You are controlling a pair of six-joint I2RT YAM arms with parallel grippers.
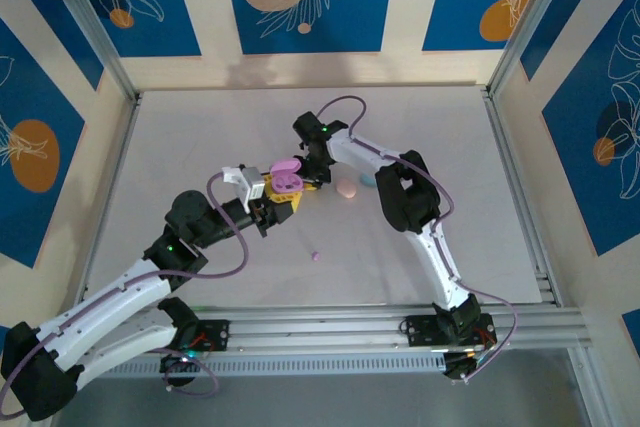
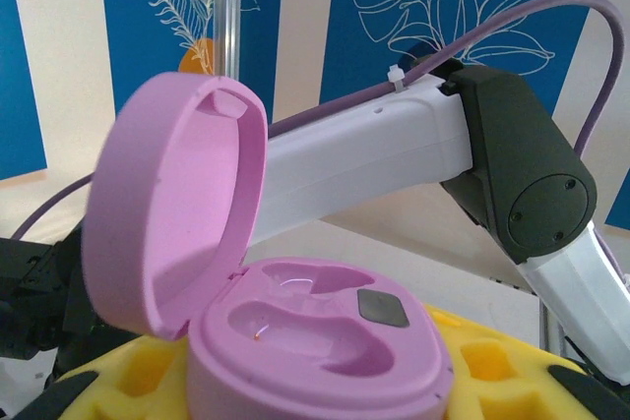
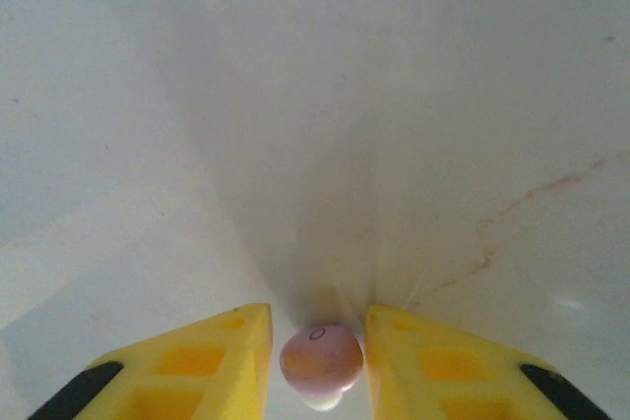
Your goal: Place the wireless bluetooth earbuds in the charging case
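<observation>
The left gripper [image 1: 279,197] pinches the base of the lilac charging case [image 2: 315,346]. Its lid [image 2: 177,204] stands open over two moulded wells and a dark grey square pad [image 2: 382,308]. A tiny purple earbud [image 1: 316,256] lies loose on the table [image 1: 200,127]. The right gripper [image 3: 317,317] straddles a pinkish earbud [image 3: 321,359] lying on the table; whether its yellow fingers [image 3: 433,361] press it cannot be told. Further right rests a peach oval case [image 1: 347,188].

Charging case [image 2: 325,336] sits in left claw [image 1: 283,195]; earbud [image 3: 321,359] sits between right claw's [image 3: 317,331] fingers [image 3: 197,371]
</observation>
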